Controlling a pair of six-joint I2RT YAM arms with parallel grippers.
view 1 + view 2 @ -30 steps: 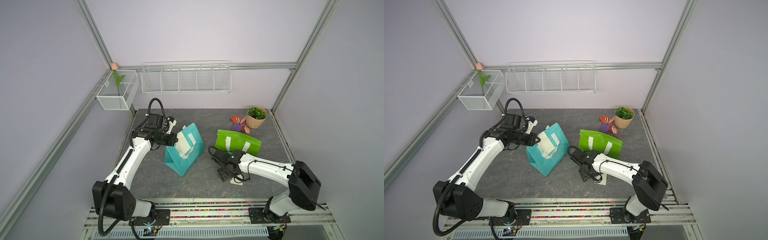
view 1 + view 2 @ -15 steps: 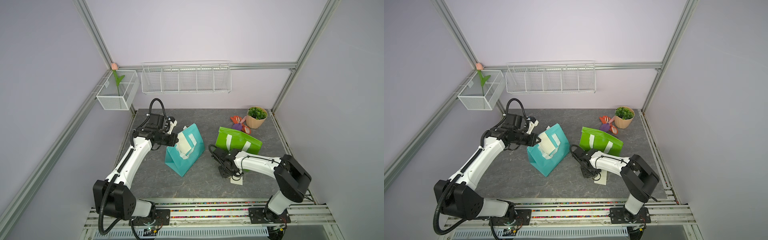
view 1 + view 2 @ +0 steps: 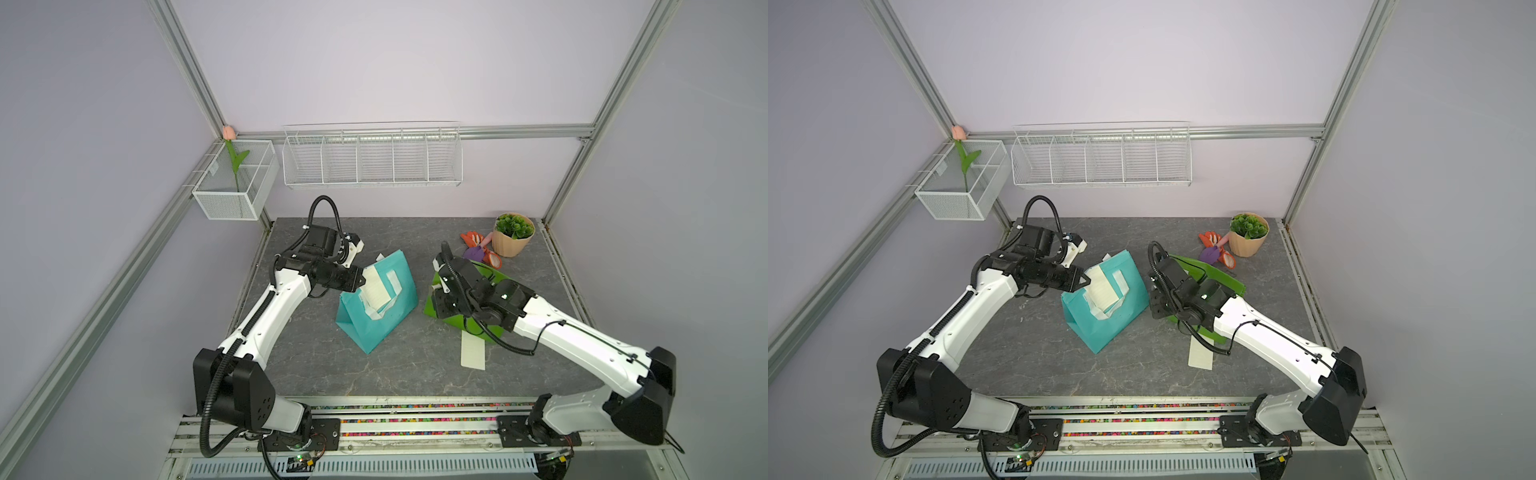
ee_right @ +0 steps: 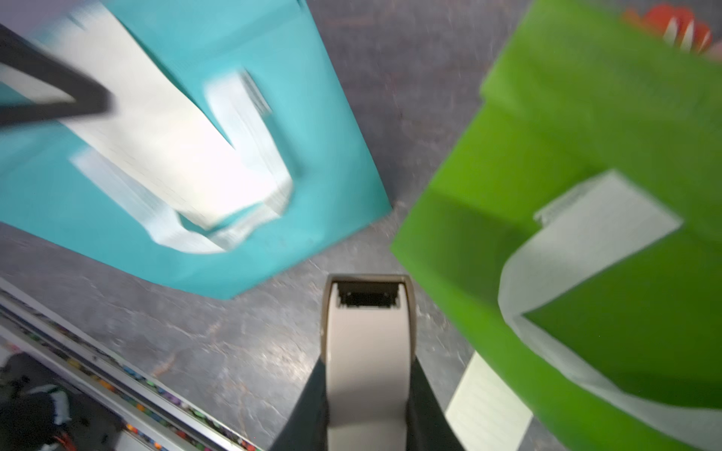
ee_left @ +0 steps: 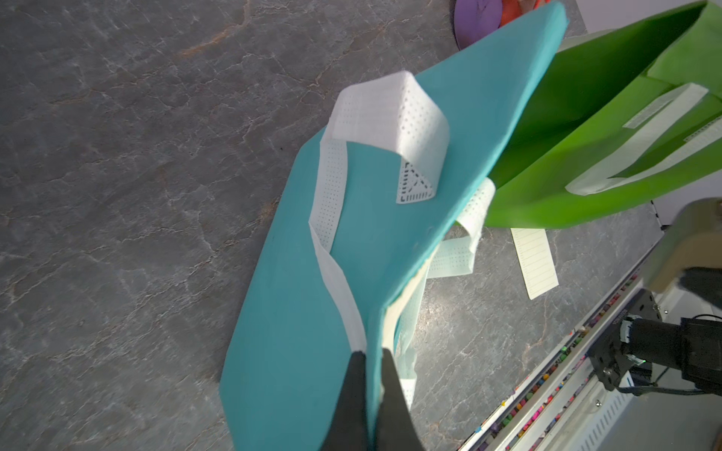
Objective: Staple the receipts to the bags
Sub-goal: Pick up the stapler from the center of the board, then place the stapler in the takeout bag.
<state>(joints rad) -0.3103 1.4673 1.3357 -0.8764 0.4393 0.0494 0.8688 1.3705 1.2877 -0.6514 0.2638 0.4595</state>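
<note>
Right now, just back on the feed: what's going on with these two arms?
The left gripper is pinched shut on the rim of the teal bag, one receipt lying against it. The right gripper holds a beige stapler, nose pointing between the teal bag and the green bag, touching neither. The second receipt lies loose on the table by the green bag.

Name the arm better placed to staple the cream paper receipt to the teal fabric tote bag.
Right: right gripper holds the beige stapler near the teal tote bag; left gripper pinches the cream receipt against it.
</note>
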